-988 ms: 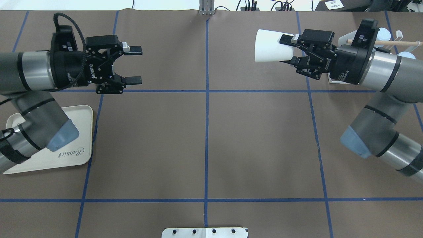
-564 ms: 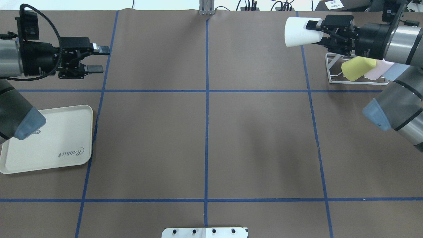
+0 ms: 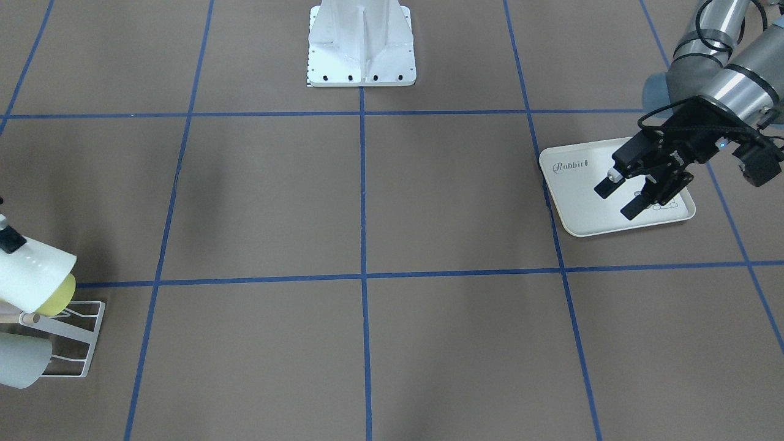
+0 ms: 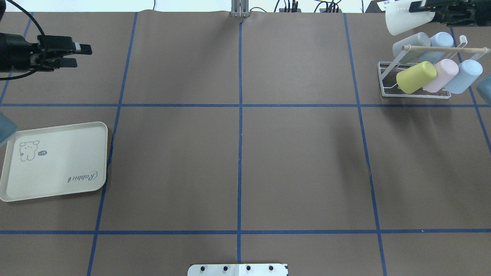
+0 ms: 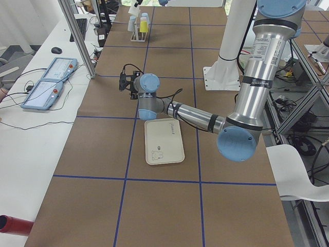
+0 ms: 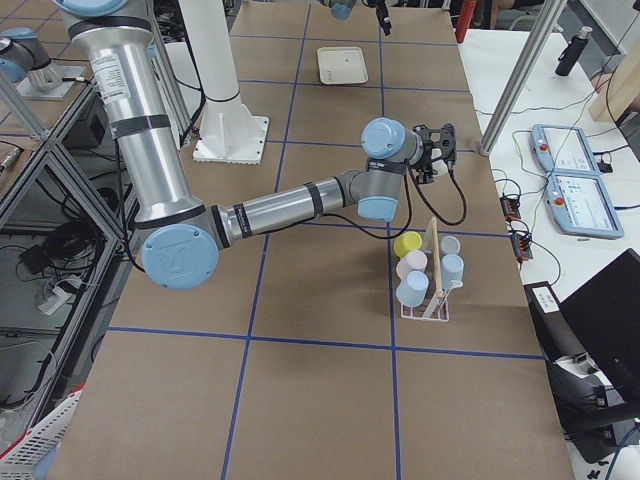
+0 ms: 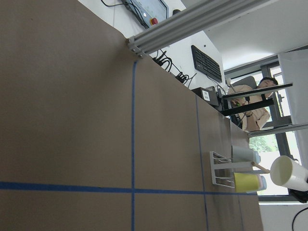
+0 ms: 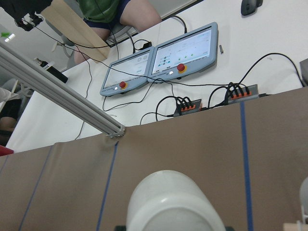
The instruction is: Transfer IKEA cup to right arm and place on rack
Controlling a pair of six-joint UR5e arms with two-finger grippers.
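Note:
The white IKEA cup (image 4: 402,22) lies on its side in the air at the far right, just beyond the rack, with my right gripper (image 4: 420,10) shut on its base end. It also shows in the front-facing view (image 3: 30,278), the right wrist view (image 8: 168,202) and the left wrist view (image 7: 288,174). The white wire rack (image 4: 383,82) with its wooden dowel (image 4: 441,48) stands below it and carries a yellow cup (image 4: 416,76), a pink cup (image 4: 443,74) and several pale blue ones. My left gripper (image 4: 76,55) is open and empty at the far left, above the tray in the front-facing view (image 3: 618,199).
The cream rabbit-print tray (image 4: 57,165) lies at the front left with nothing on it. Blue tape lines cross the brown table cover. The robot's white base plate (image 4: 238,269) is at the near edge. Control pendants and cables lie beyond the far edge (image 8: 163,62).
My right gripper has carried the white cup right and away, to just beyond the rack, uncovering the rack's cups. My left arm has drawn back left, off the tray, gripper still open.

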